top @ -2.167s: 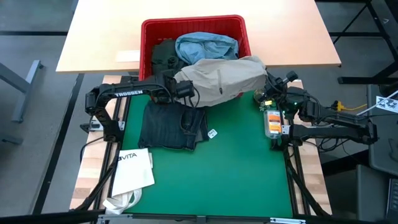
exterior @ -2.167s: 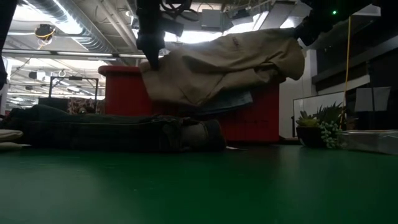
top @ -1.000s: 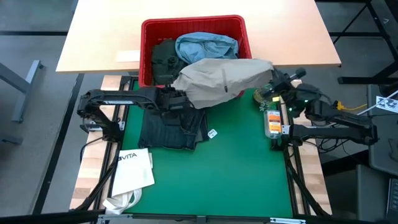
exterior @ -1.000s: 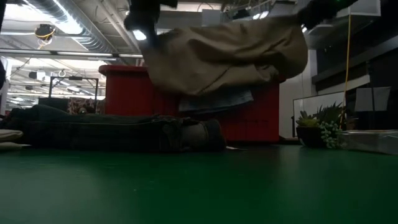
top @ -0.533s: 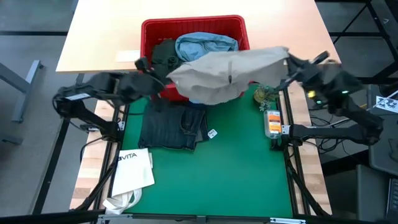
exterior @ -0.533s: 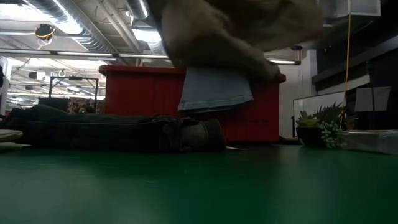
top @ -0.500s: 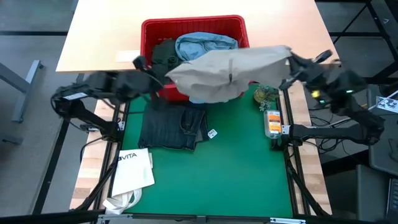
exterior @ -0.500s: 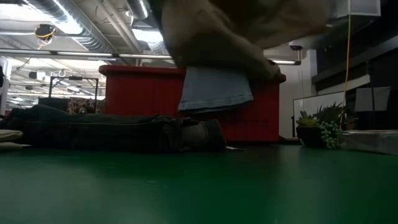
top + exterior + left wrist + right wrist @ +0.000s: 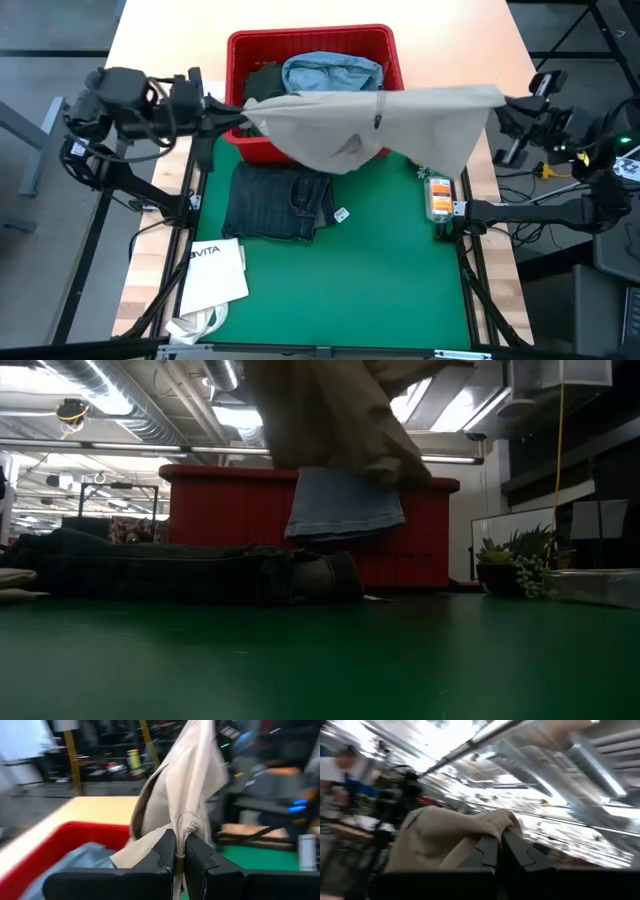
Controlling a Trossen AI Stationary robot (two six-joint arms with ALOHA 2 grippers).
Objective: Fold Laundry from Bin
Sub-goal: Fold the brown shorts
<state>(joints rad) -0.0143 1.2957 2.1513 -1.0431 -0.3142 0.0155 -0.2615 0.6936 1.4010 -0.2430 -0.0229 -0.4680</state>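
High view: the left gripper (image 9: 236, 108) and the right gripper (image 9: 503, 98) hold the tan trousers (image 9: 380, 125) stretched wide in the air between them, over the near rim of the red bin (image 9: 310, 40) and the far edge of the green worktop (image 9: 390, 270). Both sets of jaws are clamped on the cloth. Light blue jeans (image 9: 332, 72) lie in the bin; dark jeans (image 9: 277, 202) lie flat on the worktop, with a white bag (image 9: 212, 275) nearer on the left.
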